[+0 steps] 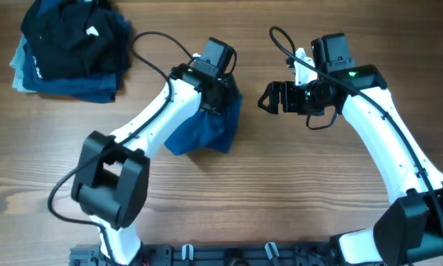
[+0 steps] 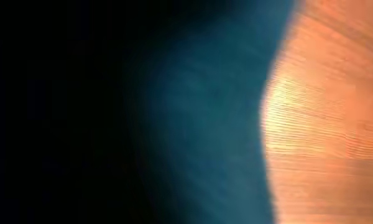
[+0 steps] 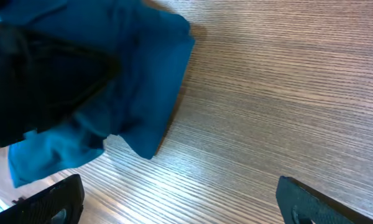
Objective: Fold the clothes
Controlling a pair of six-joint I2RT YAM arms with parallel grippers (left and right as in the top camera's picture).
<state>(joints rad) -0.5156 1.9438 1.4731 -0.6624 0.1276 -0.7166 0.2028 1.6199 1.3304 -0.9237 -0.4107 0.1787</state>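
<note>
Clothes point(image 1: 207, 131) lie as a bunched mid-blue heap just left of centre in the overhead frame, on the wooden table point(image 1: 280, 192). The left end effector point(image 1: 223, 102) sits at the heap's upper edge with cloth gathered right against it. Its fingertips are hidden there, and the left wrist view is only a blur of darkness, blue cloth and wood. I cannot tell whether it is open or has the cloth in its grip.

The right end effector point(image 1: 268, 97) is to the right of the heap, apart from it and pointing toward it. In the right wrist view its two black fingers point(image 3: 50, 199) stand wide apart at the bottom corners, with bare wood between them and nothing held. The blue garment fills the upper left of that frame.

A pile of folded dark garments point(image 1: 70, 48), black on navy, lies in the upper left corner of the overhead frame, well apart from the heap.
</note>
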